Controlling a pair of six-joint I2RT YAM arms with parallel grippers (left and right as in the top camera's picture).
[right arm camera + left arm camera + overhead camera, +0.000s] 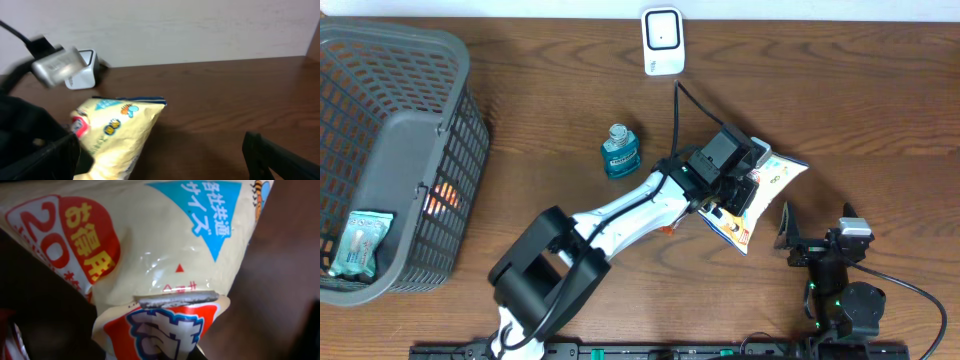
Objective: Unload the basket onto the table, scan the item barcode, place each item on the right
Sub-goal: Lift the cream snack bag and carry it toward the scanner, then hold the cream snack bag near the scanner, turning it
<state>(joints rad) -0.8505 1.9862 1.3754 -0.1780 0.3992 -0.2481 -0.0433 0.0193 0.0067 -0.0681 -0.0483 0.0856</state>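
Yellow snack bag (772,178) is pinched in the left gripper (733,190), whose jaws are closed tight on the crinkled plastic. The left wrist view is filled with the bag's red and blue print. The bag sits nearer the robot than the white scanner (662,40) and a little to its right. The right gripper (815,232) has its jaws spread wide and holds nothing. It is farther from the scanner than the bag and does not touch the bag.

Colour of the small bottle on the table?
The bottle is teal; the overhead view shows it best.
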